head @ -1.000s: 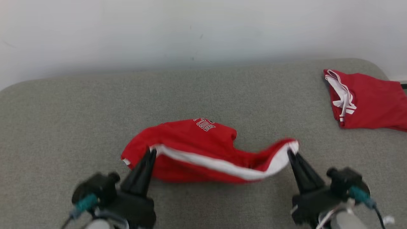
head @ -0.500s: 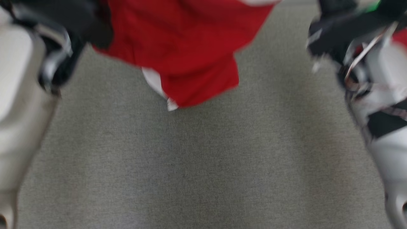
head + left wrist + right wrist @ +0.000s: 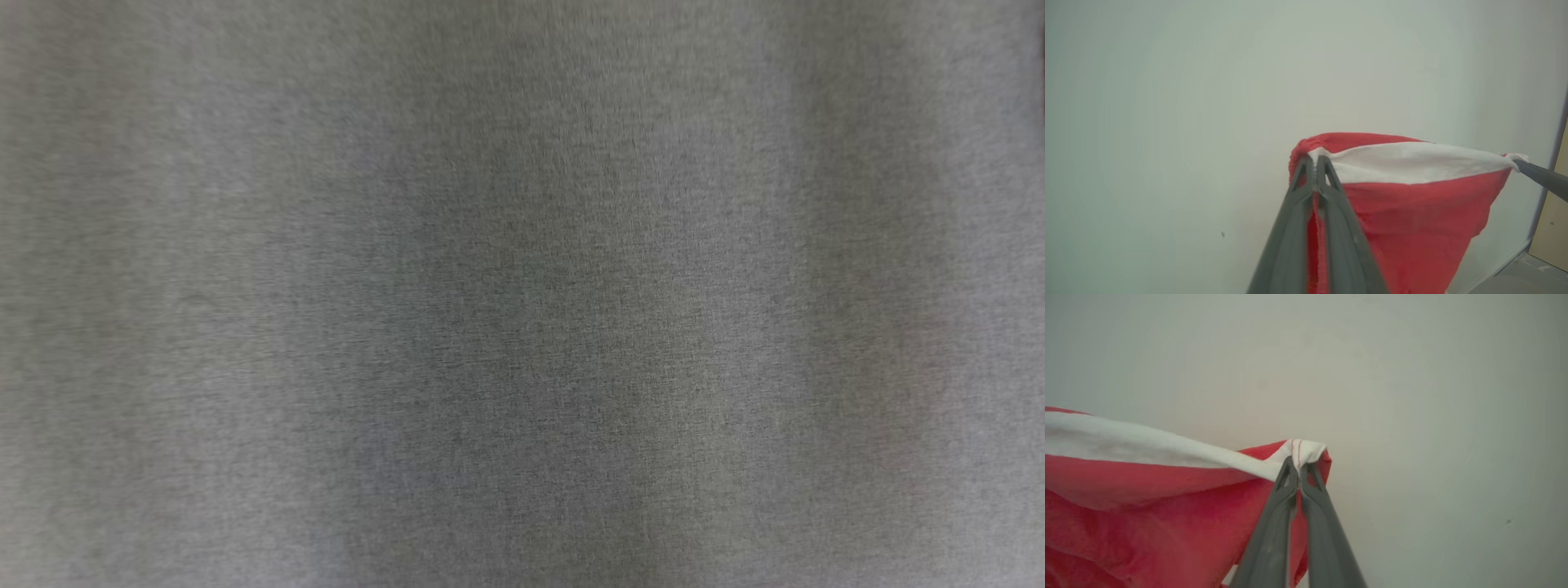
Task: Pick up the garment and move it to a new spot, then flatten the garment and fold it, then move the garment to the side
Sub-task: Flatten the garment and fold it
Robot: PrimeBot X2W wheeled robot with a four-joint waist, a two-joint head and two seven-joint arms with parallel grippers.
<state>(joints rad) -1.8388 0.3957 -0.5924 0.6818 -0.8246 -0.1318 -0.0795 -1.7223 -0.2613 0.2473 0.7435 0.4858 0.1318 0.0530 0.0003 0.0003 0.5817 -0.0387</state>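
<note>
The garment (image 3: 1412,204) is red with a white band along its top edge. It hangs in the air in front of a pale wall, stretched between both grippers. My left gripper (image 3: 1314,159) is shut on one end of the white band. My right gripper (image 3: 1299,463) is shut on the other end, where the band bunches. The right gripper's fingers (image 3: 1541,177) reach in from the right edge of the left wrist view. The garment (image 3: 1147,490) sags below the band in the right wrist view.
Grey fabric surface (image 3: 522,294) spreads across the head view, blurred. A pale wall (image 3: 1167,102) stands behind the hanging garment. A strip of floor and a tan panel (image 3: 1551,228) show at the far right of the left wrist view.
Both grippers have lifted the garment off the grey surface and hold it up in the air. The head camera has tilted down, so garment and arms have left its view.
</note>
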